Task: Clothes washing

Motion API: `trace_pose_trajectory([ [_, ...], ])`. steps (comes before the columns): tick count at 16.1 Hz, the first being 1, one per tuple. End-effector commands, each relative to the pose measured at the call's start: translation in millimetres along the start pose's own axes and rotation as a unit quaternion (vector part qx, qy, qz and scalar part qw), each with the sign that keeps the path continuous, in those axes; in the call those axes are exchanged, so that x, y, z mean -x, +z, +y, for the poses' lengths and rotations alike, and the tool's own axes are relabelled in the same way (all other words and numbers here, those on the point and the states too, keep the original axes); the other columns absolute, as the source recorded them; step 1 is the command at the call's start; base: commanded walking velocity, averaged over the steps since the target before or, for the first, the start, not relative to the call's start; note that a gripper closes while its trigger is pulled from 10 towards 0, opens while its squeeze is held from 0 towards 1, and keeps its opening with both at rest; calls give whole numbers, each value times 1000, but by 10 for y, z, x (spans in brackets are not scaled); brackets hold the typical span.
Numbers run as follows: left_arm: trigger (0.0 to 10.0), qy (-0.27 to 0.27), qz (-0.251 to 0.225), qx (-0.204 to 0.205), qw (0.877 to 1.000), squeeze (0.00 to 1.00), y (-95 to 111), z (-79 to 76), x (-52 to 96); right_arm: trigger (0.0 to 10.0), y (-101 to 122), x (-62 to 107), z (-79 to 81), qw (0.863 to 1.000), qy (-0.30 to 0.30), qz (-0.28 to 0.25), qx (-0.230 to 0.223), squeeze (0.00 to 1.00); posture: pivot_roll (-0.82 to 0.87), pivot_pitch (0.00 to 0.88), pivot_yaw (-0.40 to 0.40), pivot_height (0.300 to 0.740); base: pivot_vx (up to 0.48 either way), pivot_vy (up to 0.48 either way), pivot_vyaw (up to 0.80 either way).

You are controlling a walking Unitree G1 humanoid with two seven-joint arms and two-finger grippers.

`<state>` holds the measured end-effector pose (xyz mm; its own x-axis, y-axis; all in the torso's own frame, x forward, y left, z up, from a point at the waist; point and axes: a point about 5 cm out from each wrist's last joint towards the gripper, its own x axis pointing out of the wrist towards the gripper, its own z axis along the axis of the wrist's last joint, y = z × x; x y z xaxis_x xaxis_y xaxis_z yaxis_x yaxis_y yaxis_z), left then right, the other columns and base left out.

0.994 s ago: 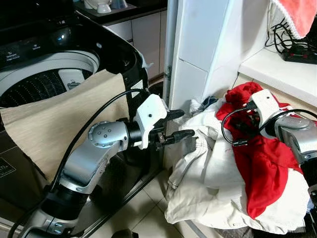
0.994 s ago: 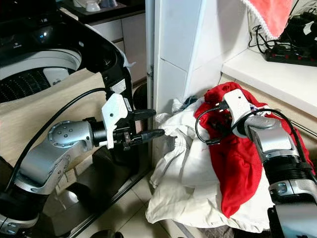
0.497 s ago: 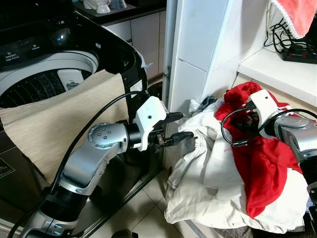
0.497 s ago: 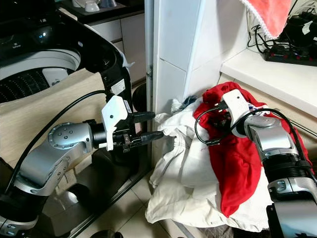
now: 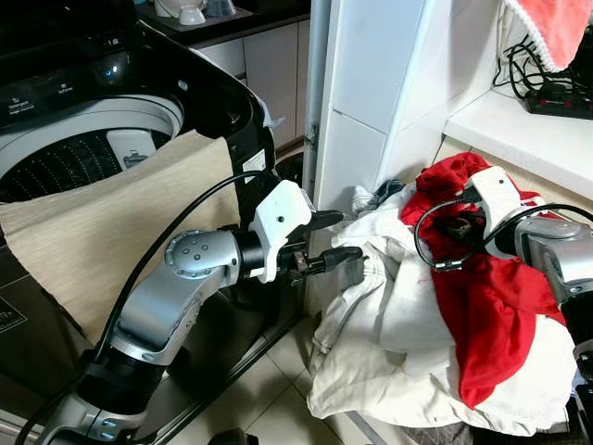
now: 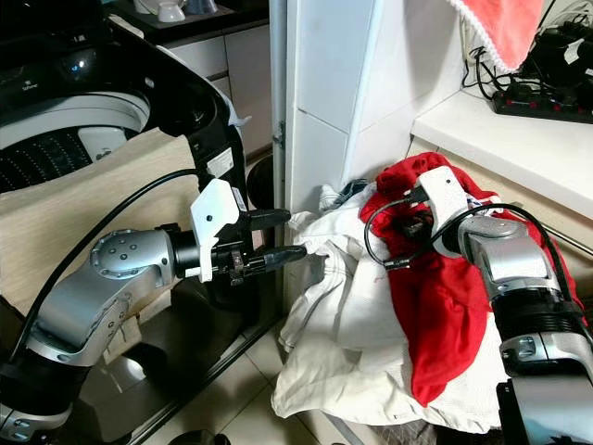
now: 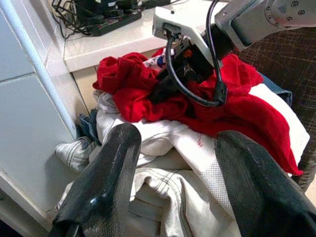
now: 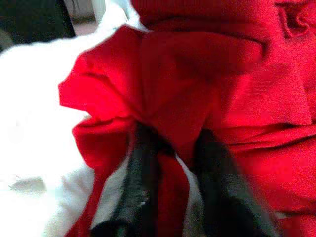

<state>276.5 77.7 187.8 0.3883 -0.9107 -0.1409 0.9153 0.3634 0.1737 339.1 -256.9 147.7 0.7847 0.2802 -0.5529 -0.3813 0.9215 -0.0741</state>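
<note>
A red garment lies on top of a heap of white clothes to my right. My right gripper is pushed into the red garment's upper folds. In the right wrist view its fingers are still apart, with red cloth between them. My left gripper is open, held level just in front of the white heap's left edge, with nothing between its fingers. The open top-loading washing machine stands at the left, with a beige cloth draped over its rim.
A white pillar corner rises between the machine and the heap. A ledge behind the heap holds a power strip and cables; a pink towel hangs above. A bit of denim pokes out. Tiled floor lies below.
The right gripper has shifted slightly in the red garment, bunching its top fold. The left arm has barely moved.
</note>
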Motion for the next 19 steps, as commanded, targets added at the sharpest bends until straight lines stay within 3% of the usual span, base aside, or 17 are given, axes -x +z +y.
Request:
trace_pose_trajectory([
  [1, 10000, 3, -6, -12, 1000, 0, 46, -6, -14, 0, 89, 41, 62, 998, 33, -36, -34, 0, -131, 0, 20, 740, 0, 0, 0],
  [3, 10000, 17, -13, -12, 1000, 0, 61, 20, -18, 0, 157, 112, 80, 995, 52, -67, -58, 0, -134, 0, 20, 740, 0, 0, 0],
  [4, 10000, 38, -25, -14, 999, 0, 98, 67, -21, 0, 291, 244, 138, 983, 96, -123, -94, 0, -134, 0, 23, 740, 0, 0, 0],
  [8, 10000, 93, -85, -14, 992, 0, 277, 215, -64, 0, 548, 635, 248, 947, 179, -220, -153, 0, -148, 0, 33, 740, 0, 0, 0],
  [10, 10000, 87, -90, -15, 992, 0, 295, 199, -111, 0, 644, 762, 261, 948, 169, -238, -130, 0, -163, 0, 43, 740, 0, 0, 0],
  [12, 10000, 81, -94, -16, 992, 0, 298, 184, -125, 0, 791, 880, 297, 934, 184, -273, -137, 0, -167, 0, 44, 740, 0, 0, 0],
  [15, 10000, 92, -164, 6, 982, 0, 519, 227, -236, 0, 1181, 1155, 454, 882, 265, -358, -151, 0, -166, 0, 32, 740, 0, 0, 0],
  [16, 10000, 85, -195, 39, 976, 1000, 617, 224, -300, 0, 1282, 1206, 509, 864, 292, -378, -159, 0, -163, 0, 21, 740, 0, 0, 0],
  [19, 10000, 81, -223, 74, 969, 1000, 698, 196, -478, 0, 1400, 1251, 622, 843, 325, -392, -174, 0, -162, 0, 15, 740, 0, 0, 0],
])
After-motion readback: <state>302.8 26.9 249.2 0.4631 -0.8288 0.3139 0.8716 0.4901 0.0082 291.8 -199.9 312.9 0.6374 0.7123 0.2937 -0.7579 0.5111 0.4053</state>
